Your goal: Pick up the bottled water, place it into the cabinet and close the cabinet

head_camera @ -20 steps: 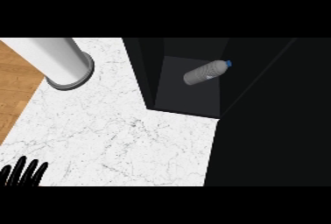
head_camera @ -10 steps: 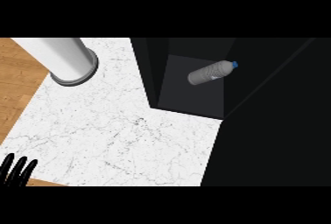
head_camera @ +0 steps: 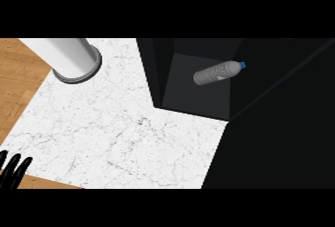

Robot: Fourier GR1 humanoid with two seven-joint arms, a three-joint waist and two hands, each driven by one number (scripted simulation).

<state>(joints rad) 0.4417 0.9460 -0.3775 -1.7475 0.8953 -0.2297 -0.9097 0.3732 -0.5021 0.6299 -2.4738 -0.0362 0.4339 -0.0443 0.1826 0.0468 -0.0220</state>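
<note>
Lying on its side inside the open cabinet [head_camera: 196, 95], the bottled water [head_camera: 218, 73] sits at about one o'clock in the head view, its blue cap pointing up and to the right, its grey body resting on the dark cabinet floor near the back. Only one robot hand [head_camera: 12, 170] shows, the left, at about eight o'clock by the lower left edge of the marble table [head_camera: 124, 133]; its fingers are straight and spread apart, holding nothing. The right robot hand is not in view. A tall white cylinder [head_camera: 68, 55] stands on the table at about eleven o'clock, well apart from the cabinet. With the bottle already in, closing the door appears to be what remains. The risks, as I judge them: the bottle is round and lies loose, so a jolt from the closing door could set it rolling toward the opening and jam the door. The door itself blends into the darkness at three o'clock, so its edge is hard to locate.
</note>
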